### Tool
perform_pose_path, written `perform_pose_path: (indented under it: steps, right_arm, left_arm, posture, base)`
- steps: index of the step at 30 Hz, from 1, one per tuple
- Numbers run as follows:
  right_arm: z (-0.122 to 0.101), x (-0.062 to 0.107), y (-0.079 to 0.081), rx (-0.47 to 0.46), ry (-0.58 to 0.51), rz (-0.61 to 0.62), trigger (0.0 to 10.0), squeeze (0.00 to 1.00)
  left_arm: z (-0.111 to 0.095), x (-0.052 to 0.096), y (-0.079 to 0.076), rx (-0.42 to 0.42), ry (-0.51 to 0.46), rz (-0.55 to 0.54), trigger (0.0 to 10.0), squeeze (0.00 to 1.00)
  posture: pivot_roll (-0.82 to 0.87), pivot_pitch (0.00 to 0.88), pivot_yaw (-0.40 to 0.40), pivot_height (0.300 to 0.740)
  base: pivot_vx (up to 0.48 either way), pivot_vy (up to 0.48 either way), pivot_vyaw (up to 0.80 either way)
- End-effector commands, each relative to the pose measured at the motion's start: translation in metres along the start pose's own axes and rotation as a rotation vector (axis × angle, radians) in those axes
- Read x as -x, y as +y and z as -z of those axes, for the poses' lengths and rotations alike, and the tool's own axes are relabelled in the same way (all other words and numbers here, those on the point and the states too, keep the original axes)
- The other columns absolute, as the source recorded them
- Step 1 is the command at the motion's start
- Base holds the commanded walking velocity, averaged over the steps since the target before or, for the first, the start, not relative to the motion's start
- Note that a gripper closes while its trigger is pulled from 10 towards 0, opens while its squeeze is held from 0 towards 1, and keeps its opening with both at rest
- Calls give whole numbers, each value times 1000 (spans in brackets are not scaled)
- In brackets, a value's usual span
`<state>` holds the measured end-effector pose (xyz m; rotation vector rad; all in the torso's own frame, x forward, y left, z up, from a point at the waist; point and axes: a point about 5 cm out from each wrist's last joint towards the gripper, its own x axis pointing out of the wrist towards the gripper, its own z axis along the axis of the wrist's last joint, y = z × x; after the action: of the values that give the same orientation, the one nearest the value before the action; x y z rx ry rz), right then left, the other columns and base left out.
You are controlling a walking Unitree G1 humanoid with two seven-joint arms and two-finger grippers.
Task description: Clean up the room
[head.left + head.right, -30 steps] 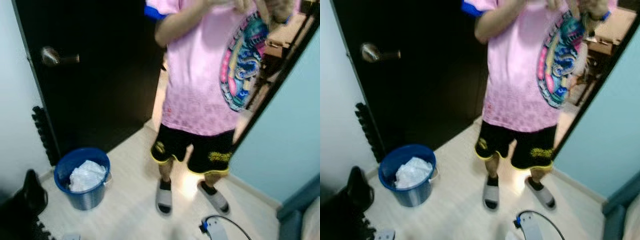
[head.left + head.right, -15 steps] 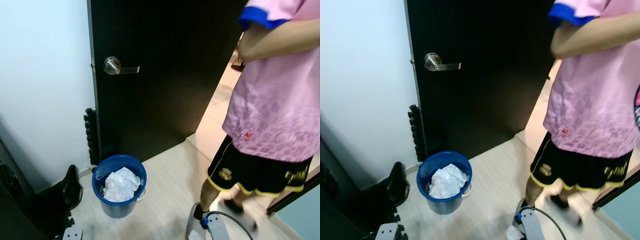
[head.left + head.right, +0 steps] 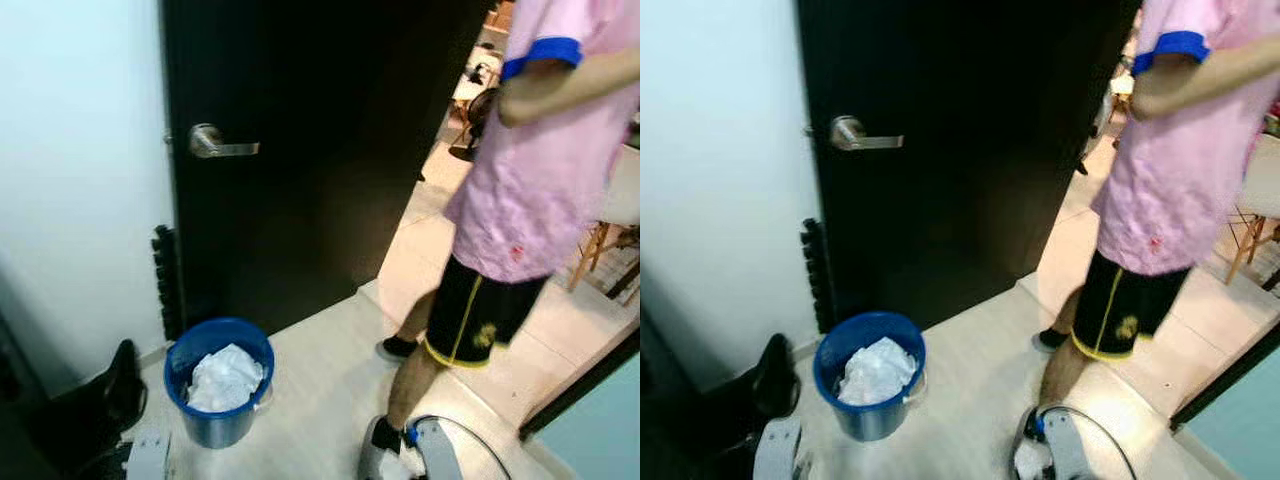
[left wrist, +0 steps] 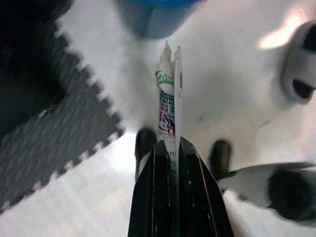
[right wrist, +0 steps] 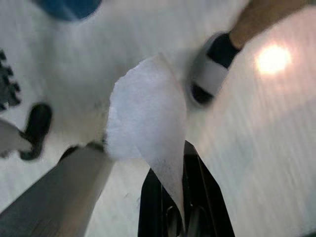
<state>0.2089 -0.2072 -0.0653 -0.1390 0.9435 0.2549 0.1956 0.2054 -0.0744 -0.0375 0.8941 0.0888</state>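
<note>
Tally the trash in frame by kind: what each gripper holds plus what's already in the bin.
Printed wrapper, pinched in the left gripper: 1
White paper piece, pinched in the right gripper: 1
Crumpled white paper heap in the blue bucket: 1 heap; separate pieces cannot be told apart
Total: 3

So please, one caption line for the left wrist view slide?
Left gripper shut on a flat printed wrapper, above pale floor near the blue bin.
</note>
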Motion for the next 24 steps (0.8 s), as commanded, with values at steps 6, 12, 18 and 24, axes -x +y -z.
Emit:
perform_pose_path:
  steps: [6,12,18,24]
  right_arm:
    - [-37,-4,7,66,-122,-68,10000,0]
    - [-79,-6,22,239,-225,-175,10000,0]
    - [-115,-4,36,339,-323,-242,10000,0]
    - [-131,-4,42,365,-356,-220,10000,0]
  left_arm:
    - [-12,-1,-1,26,-66,9,10000,0]
    - [-26,-3,-1,32,-117,5,10000,0]
    - [-35,-3,-3,33,-155,11,10000,0]
    - [-38,-4,-9,14,-168,51,10000,0]
  posture:
    - [54,0,-138,739]
    - [57,0,-140,739]
    - [64,0,-144,739]
    - [63,0,-142,739]
  base:
    - [168,0,0]
    - [409,0,524]
    - [433,0,788]
    - [436,0,465]
